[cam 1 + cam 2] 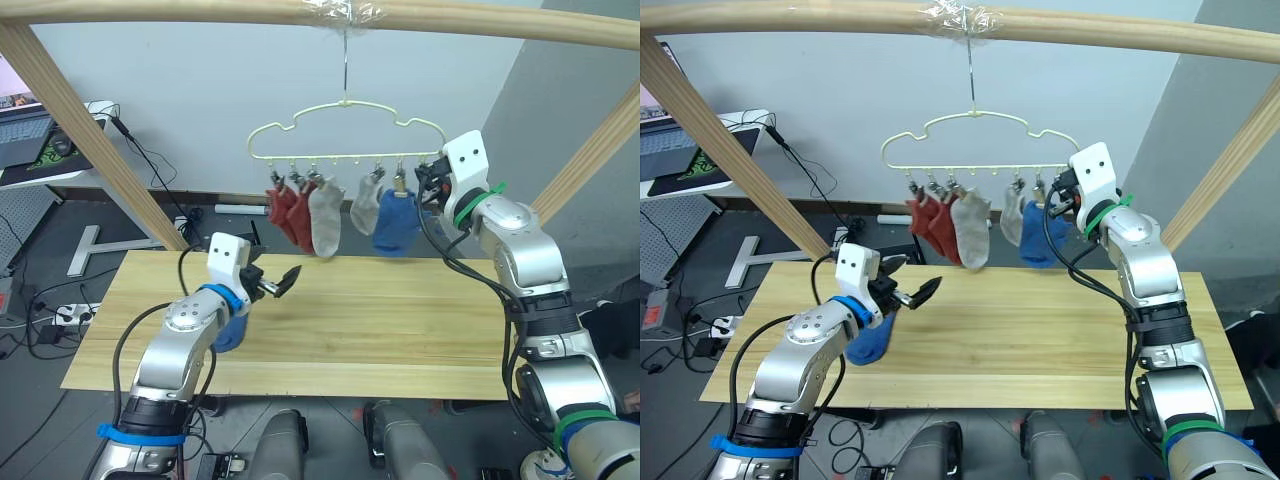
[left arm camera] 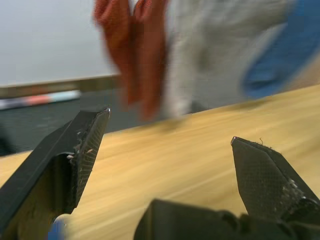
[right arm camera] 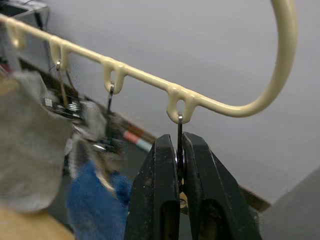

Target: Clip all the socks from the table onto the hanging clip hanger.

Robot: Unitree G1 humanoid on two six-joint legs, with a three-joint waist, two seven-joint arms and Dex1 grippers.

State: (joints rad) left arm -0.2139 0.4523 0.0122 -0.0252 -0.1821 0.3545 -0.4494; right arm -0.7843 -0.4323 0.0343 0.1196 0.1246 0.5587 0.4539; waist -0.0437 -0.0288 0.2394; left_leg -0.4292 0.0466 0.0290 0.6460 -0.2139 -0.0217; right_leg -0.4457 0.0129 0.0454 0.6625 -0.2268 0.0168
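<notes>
While five socks already hang from the clip hanger (image 1: 345,130) (two red (image 1: 290,212), two grey (image 1: 326,217), one blue (image 1: 396,222)), the sixth clip (image 3: 179,150), at the robot's-right end of the bar, carries nothing. The last blue sock (image 1: 869,338) sits low over the near left part of the table (image 1: 380,330), tucked under the left wrist; whether it rests on the wood or hangs from the arm cannot be told.

Right gripper (image 3: 179,165): jaws closed on the empty end clip, pinching it just below the wire loop. Left gripper (image 2: 165,150): jaws wide apart, nothing between them, pointing across the table toward the hanging row.

Risks, as judged from this state:
- Sock is behind and beneath the open left jaws, not in front of them. A closing move here would grab air; the arm needs to back off and re-aim.
- If the sock is only draped on the wrist, any lift could drop it off the near table edge to the floor.
- Hanger hangs by one hook from the wooden pole (image 1: 200,12). Any sideways pull by the right arm would tilt or swing it, shaking the hung socks, and could unhook it.
- Squeeze on the clip looks narrow; a slip would snap it shut before the sock arrives.
- Blue sock next to the end clip hangs close; a second arm coming up may brush it loose.
</notes>
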